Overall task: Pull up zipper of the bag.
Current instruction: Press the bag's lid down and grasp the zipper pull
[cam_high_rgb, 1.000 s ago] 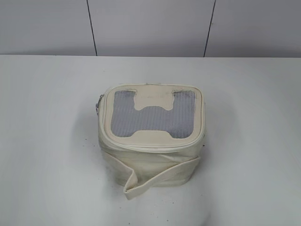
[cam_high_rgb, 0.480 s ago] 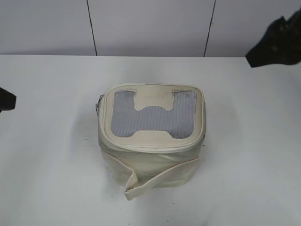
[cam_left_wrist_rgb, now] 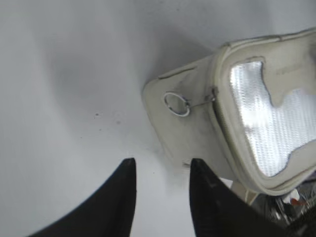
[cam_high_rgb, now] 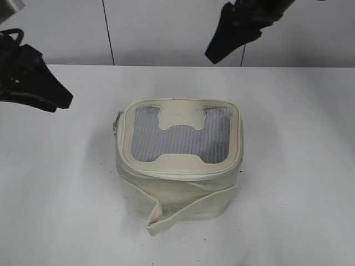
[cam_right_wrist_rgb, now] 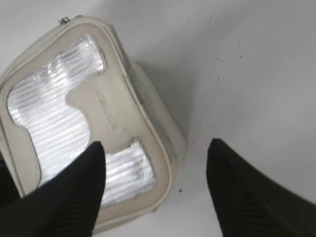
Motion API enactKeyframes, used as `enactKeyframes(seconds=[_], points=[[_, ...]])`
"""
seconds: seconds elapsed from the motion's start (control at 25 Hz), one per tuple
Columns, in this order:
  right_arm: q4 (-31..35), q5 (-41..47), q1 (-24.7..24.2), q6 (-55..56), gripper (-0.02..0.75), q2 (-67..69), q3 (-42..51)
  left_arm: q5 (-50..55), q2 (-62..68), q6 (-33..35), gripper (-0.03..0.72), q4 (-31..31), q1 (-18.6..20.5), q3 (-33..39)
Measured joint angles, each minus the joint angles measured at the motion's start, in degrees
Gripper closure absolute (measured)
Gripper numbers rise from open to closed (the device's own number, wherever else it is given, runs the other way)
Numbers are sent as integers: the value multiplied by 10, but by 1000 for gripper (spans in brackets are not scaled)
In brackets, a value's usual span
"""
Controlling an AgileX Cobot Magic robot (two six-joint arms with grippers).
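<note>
The cream-white bag stands in the middle of the white table, grey mesh top panel facing up. The zipper runs around its top rim, with silver pull tabs hanging at the bag's left side. In the left wrist view the ring pull hangs on the bag's side. My left gripper is open and empty, to the left of the bag. My right gripper is open and empty, above the bag's back right corner, high behind it in the exterior view.
A loose strap wraps the bag's front and sticks out at the lower left. The white table stretches on all sides. A grey panelled wall stands behind the table.
Both arms have come into view. The left gripper moved in from the left edge towards the bag. The right gripper moved from the upper right towards the middle. The bag has not moved.
</note>
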Motion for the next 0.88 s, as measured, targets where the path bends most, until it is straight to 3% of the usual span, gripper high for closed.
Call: enactKeyframes(seconds=[0.16,0.32,0.6,0.88], points=[[6,7,25,-16,239,78,-82,34,48,60,349,-25,-25,-29],[20,7,56,-33,277,130,-130,41,84,79,311,-32,-36,-47],[39,8,94,-56,320,186,-141,37,117,80,303,-32,-37,-70],[76,10,97,-76,322,218,-146,32,119,80,302,-32,-37,-70]])
